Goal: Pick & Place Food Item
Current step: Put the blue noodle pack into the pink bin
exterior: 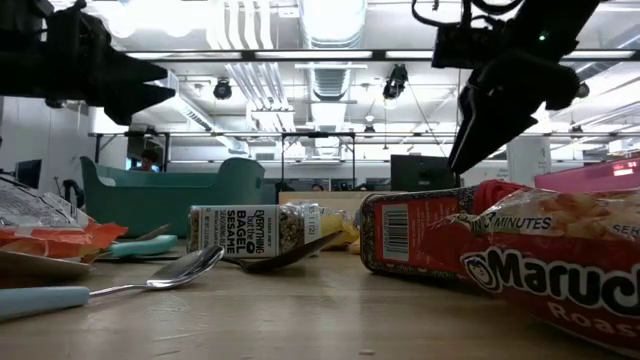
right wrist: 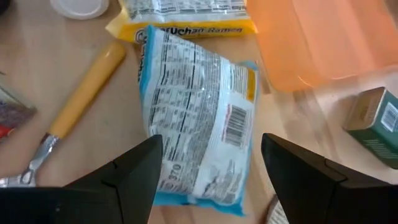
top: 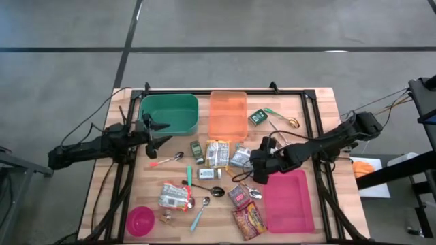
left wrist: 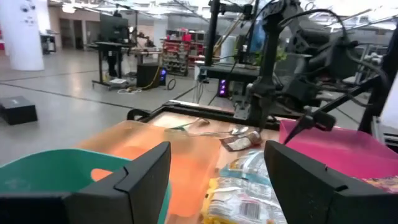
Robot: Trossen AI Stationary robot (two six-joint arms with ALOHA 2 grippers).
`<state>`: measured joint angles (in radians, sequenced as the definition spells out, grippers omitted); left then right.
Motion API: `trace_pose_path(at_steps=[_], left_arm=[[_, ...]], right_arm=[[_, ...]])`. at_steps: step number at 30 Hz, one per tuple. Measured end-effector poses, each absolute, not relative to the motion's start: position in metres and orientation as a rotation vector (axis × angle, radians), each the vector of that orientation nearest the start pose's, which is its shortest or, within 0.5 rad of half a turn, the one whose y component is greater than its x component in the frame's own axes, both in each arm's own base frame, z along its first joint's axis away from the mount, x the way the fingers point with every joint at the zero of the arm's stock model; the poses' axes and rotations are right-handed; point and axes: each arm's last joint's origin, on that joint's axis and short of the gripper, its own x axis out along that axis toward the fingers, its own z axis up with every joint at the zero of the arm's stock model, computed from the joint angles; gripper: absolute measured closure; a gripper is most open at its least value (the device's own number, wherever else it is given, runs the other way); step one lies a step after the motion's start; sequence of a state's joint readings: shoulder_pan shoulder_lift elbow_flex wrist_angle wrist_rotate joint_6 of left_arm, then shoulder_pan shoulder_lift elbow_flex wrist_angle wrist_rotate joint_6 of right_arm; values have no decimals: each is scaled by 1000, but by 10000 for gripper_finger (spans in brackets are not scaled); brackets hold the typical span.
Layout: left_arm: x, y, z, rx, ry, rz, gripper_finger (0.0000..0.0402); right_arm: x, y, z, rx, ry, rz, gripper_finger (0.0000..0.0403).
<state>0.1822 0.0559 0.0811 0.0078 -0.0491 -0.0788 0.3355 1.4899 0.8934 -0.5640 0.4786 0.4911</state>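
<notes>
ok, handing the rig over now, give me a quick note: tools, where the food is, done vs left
Left tool: open, empty, by the green bin.
Right tool: open, empty, above the blue-edged ramen pack, not touching it.
Food: packs loose on the table between the orange tray and pink tray; yellow ramen mid-table, red pack at the front.
Done: nothing visibly placed; bin and both trays look empty.
Left: grasp the blue-edged pack, likely next, and place it.
</notes>
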Motion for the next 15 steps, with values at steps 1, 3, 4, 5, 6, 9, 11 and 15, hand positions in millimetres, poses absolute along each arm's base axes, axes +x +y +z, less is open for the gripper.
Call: trace_pose_path(at_steps=[1, 3, 4, 5, 6, 9, 11, 15], left_arm=[[95, 19, 188, -77, -42, 228, 141], [95, 19, 187, -77, -37, 228, 141], [95, 19, 186, -77, -31, 228, 141], [95, 19, 186, -80, -27, 228, 141], [95, 19, 186, -86, -28, 228, 141], [95, 19, 187, -85, -36, 225, 141], [94, 19, 191, -85, -44, 224, 140], [91, 18, 203, -105, -78, 217, 140]], right_arm=[[262, 77, 191, -11, 984, -374, 132], [261, 79, 187, -5, 969, -364, 132], [260, 80, 185, -6, 969, -360, 132], [259, 80, 184, -7, 969, -358, 132], [258, 81, 183, -10, 971, -357, 132], [257, 83, 182, -30, 957, -369, 132], [256, 85, 182, -32, 948, -368, 132], [257, 89, 178, -48, 958, -361, 132]])
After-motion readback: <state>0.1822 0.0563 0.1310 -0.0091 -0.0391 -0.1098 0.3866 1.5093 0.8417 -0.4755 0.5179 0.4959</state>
